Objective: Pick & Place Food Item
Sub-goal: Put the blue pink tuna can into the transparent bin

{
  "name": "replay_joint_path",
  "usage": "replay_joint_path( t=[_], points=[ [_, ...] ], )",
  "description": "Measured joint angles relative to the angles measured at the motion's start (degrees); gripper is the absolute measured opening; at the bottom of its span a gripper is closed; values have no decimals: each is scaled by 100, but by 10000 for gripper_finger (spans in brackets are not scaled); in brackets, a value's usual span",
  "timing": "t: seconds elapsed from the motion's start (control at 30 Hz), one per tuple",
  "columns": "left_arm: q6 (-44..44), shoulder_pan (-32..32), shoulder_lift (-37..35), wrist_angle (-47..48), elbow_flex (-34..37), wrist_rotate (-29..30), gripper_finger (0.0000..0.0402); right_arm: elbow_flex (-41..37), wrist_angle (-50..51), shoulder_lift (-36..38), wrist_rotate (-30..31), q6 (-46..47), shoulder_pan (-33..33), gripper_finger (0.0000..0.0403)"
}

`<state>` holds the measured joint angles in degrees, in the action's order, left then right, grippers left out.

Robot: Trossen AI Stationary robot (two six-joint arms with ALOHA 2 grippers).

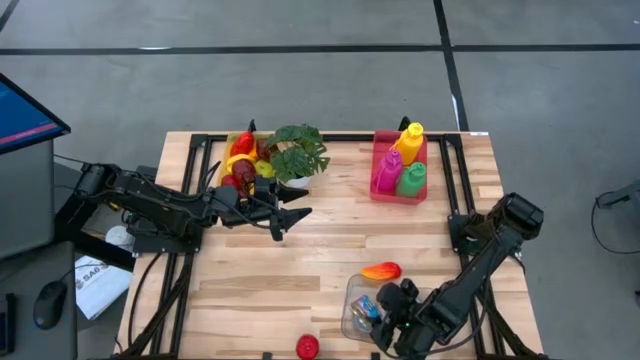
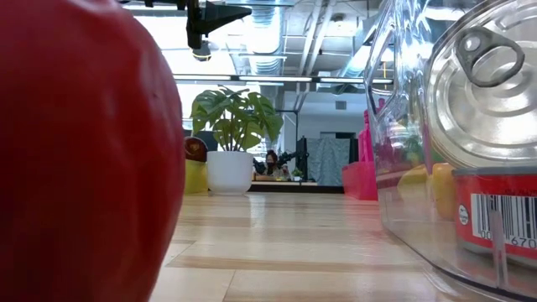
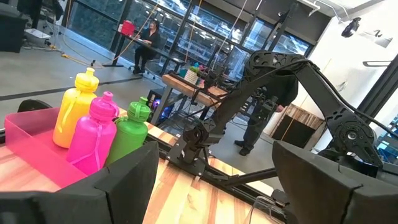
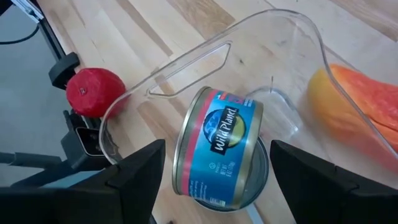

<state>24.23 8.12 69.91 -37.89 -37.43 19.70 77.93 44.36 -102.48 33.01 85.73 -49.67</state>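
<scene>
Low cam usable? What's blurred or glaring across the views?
Low view: the red fruit fills the left half, blurred; the clear container and can loom close at right, glare on the can lid. Right wrist view: reflections on the container wall. High view: evenly lit, soft shadows.

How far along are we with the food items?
Done: a can lies inside the clear container. In hand: nothing; the right gripper hangs open over that can, the left gripper open near the plant. Left: the red apple and orange fruit sit outside.
</scene>
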Motion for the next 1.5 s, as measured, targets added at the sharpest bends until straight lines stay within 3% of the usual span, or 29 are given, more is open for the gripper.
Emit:
replay_joint_path(
  t=[0.37, 0.63, 0.77, 0.9, 1.5],
  points=[
    [0, 0, 0, 48, 0, 0, 305, -2, -65, -475, -169, -20, 14, 285],
    [0, 0, 0, 53, 0, 0, 305, 0, -51, -426, -138, -20, 35, 281],
    [0, 0, 0, 55, 0, 0, 305, 0, -48, -431, -151, -20, 35, 252],
    [-1, 0, 0, 57, 0, 0, 305, 0, -38, -431, -162, -48, 35, 195],
    [0, 0, 0, 59, 0, 0, 305, 468, -215, -431, -162, -297, -17, 195]
  ],
)
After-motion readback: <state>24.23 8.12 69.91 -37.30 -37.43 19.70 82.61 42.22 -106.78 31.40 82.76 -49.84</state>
